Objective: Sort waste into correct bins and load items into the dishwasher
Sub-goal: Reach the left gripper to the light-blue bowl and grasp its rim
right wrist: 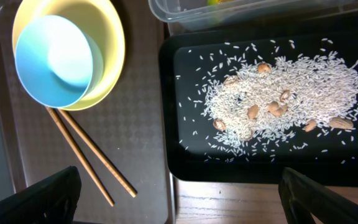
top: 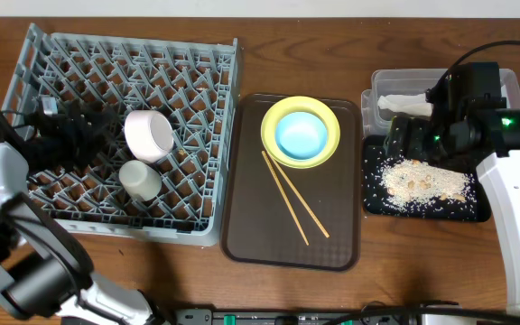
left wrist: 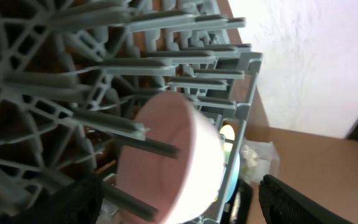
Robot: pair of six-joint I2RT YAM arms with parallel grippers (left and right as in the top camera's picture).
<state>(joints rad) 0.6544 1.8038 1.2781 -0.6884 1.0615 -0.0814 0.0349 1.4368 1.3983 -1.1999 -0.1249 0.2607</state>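
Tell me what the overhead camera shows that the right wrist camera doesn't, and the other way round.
Only overhead: the grey rack holding a white bowl and a small cup, plus the napkin in the clear tub. Clearer in right wrist: brown nut-like bits among the rice. Both: the blue bowl in the yellow plate, the chopsticks on the brown tray, and rice on the black tray.

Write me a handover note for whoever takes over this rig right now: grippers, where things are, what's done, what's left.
Left gripper: open, empty, over the dish rack.
Right gripper: open, empty, above the black tray.
Done: white bowl and white cup in rack; napkin in clear tub; rice scraps on black tray.
To do: yellow plate, blue bowl, chopsticks on the brown tray.
Green wrapper: not clearly visible.
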